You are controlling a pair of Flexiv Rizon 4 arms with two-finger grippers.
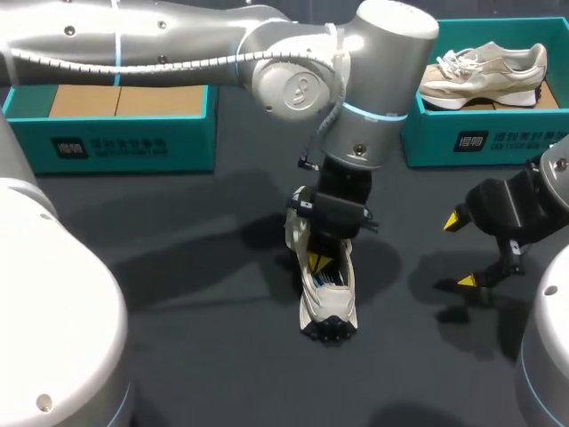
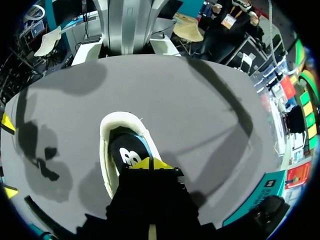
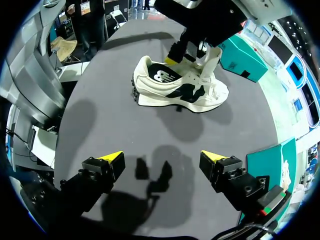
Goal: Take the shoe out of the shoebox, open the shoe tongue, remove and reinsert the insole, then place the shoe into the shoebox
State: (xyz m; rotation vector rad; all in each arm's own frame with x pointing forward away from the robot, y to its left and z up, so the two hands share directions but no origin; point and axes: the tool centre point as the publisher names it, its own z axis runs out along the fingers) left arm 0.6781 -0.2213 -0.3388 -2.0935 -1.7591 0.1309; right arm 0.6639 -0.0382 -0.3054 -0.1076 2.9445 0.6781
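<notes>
The white and black shoe (image 1: 331, 307) stands on its sole near the middle of the dark grey desk (image 1: 178, 267). Its long side runs from the far edge to the near edge. The heel points at the near edge and the toe points at the far edge. The left gripper (image 1: 320, 261) reaches down at a slant into the shoe's opening, with a yellow tip just over the inside. It is not spread, but I cannot tell if it is pinching something. The right gripper (image 1: 460, 249) hangs over the desk's right side, well apart from the shoe, spread wide and holding nothing. A teal left shoebox (image 1: 107, 142) sits at the far left corner. A teal right shoebox (image 1: 480, 138) at the far right corner holds a second shoe (image 1: 484, 76).
</notes>
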